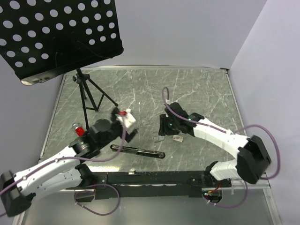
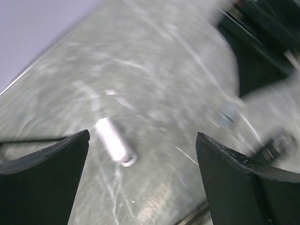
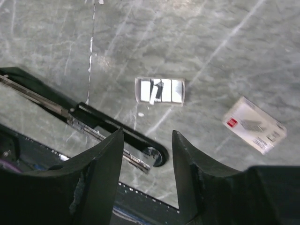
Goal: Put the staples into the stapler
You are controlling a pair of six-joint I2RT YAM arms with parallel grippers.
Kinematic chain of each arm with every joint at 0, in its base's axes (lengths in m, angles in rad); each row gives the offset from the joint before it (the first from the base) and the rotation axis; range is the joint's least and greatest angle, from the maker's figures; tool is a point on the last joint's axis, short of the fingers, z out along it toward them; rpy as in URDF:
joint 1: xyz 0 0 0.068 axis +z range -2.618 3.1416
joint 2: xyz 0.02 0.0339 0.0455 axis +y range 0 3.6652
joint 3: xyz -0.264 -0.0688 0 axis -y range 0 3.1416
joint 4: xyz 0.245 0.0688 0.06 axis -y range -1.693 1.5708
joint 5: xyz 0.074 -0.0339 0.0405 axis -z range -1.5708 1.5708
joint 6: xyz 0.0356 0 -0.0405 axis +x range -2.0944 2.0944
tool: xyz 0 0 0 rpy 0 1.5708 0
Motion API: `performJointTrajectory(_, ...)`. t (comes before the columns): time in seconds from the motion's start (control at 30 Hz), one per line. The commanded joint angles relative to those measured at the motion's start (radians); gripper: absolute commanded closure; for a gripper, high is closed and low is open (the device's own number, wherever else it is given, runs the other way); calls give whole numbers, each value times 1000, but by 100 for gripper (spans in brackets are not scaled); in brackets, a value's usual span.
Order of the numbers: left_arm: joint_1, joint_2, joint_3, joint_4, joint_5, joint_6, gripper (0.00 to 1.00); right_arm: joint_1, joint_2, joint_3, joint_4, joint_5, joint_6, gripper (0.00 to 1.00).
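Staples [image 3: 159,90] on surface [image 3: 211,37], just ahead of right hand [image 3: 147,136], long axis running finger to finger. Staple box [image 3: 254,125] farther right. Right hand nearer: fingers apart, empty. Left hand [image 2: 143,136] spread wide, empty. Open stapler [image 3: 93,131] lies diagonally under right fingers.

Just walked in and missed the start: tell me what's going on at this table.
The job is loading a stapler, which lies opened out flat on the table. The right tool hovers close to a small clear tray of staples, jaws apart and empty, with the staple box lying off to one side. The left tool is wide open and holds nothing. No staples have been picked up yet.
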Motion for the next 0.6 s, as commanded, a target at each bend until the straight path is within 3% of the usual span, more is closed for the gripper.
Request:
performJointTrajectory(0.0,79,-124,-76,160,-226,-180,1,29,107,110,-59,92,20,51)
performJointTrajectory(0.13,102,-150,-99,215,-406,-149,1,55,193,161,-83,109,37,53)
performJointTrajectory(0.37,118,-101,-79,204,-536,-146,1,83,320,219,-100,129,82,56)
performJointTrajectory(0.57,119,-117,-98,229,-511,-147,1,86,376,234,-73,121,106,60)
